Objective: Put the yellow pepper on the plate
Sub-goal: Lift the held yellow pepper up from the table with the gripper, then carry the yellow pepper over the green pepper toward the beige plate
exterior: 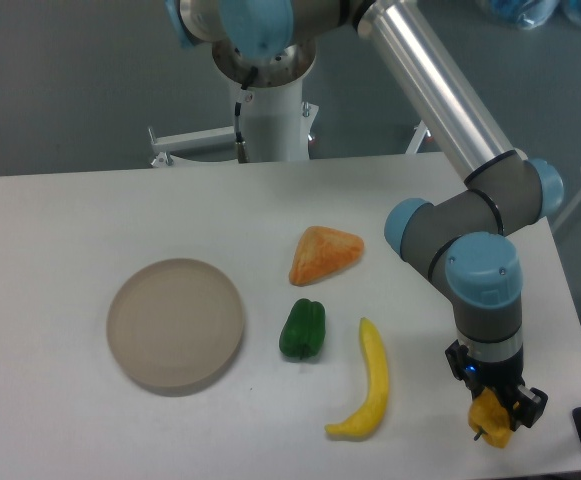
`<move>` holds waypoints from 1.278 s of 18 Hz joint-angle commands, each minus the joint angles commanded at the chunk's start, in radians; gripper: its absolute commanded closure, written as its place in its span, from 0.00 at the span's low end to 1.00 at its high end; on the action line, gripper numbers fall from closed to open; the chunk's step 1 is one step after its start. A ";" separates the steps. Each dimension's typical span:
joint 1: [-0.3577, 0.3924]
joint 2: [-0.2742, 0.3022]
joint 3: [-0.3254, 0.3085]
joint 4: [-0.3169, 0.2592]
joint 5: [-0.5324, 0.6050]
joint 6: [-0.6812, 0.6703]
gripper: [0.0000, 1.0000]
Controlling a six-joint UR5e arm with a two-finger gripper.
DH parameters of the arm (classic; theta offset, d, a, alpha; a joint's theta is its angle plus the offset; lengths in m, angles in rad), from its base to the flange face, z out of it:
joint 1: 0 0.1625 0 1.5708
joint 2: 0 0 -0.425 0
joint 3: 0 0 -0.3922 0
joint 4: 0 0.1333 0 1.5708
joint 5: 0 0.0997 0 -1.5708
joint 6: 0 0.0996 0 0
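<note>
Item 1, gripper [497, 408]: at the end of the UR5e arm [450, 110], pointing down at a slant, at about 4 o'clock over the white table [60, 230], close to the near right corner. Its black fingers are closed on the yellow pepper.

Item 2, yellow pepper [491, 415]: small, yellow-orange, lobed. It sits between the gripper's fingers, directly under the wrist, with its lower end and a short dark stem showing below and to the left of the fingertips. Whether it touches the table or hangs above it cannot be told.

Item 3, plate [175, 322]: round, beige-tan, thick-rimmed, lying flat at about 8 o'clock on the table, with nothing on it. It is well apart from the gripper and pepper, at their 9 o'clock.

Item 4, green pepper [302, 329]: blocky, dark green, near the table's centre, just right of the plate.

Item 5, banana [366, 383]: long, curved, yellow, at 5 o'clock from the green pepper, between it and the gripper.

Item 6, orange wedge-shaped food item [324, 253]: at 12 o'clock from the green pepper, apart from it.
</note>
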 joint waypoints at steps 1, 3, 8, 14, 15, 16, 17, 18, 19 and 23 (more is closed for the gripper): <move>0.000 0.000 -0.005 0.002 -0.003 0.000 0.59; 0.000 0.003 -0.006 0.002 -0.003 -0.002 0.59; -0.002 0.024 -0.020 -0.003 0.002 -0.003 0.59; -0.002 0.107 -0.113 -0.012 -0.002 -0.012 0.59; 0.000 0.133 -0.139 -0.021 -0.002 -0.015 0.59; 0.000 0.161 -0.170 -0.037 -0.002 -0.017 0.59; 0.000 0.194 -0.205 -0.050 -0.002 -0.021 0.59; 0.000 0.234 -0.245 -0.066 -0.002 -0.031 0.59; 0.000 0.277 -0.286 -0.092 -0.003 -0.049 0.59; -0.044 0.420 -0.429 -0.190 -0.031 -0.220 0.59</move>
